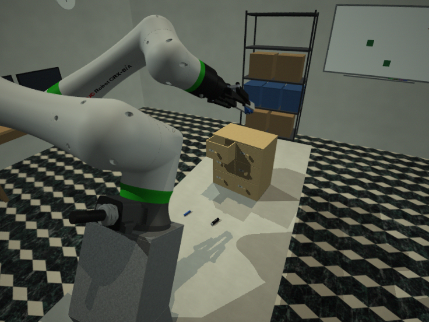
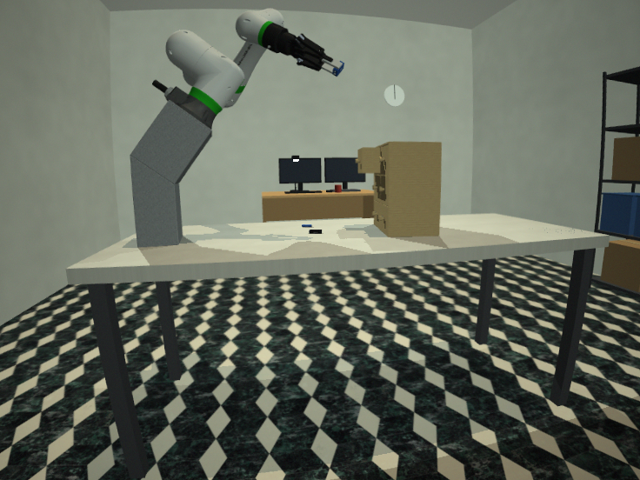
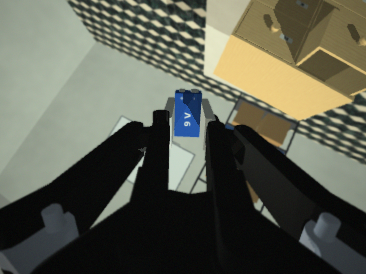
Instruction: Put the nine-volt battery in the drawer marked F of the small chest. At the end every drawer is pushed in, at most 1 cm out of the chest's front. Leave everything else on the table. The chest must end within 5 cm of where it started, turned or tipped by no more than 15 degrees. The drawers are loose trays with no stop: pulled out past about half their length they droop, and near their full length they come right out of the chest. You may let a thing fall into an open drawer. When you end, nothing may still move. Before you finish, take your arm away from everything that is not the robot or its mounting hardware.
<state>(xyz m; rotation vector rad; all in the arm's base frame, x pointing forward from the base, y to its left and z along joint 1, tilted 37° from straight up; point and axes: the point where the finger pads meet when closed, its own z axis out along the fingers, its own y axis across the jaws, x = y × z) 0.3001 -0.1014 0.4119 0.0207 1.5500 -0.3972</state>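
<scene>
The arm is raised high and reaches forward, wrist tilted slightly down. The gripper (image 3: 188, 122) is closed on the nine-volt battery (image 3: 187, 114) between its fingertips.

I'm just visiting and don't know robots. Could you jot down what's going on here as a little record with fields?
gripper: shut on the nine-volt battery, high in the air
battery label: blue, reads "9 V"
chest: upright on the table, below the gripper
open drawer: top row, pulled partly out; its letter is too small to read
other drawers: look pushed in
also on table: small blue item and small black item, lying apart in front of the chest
</scene>
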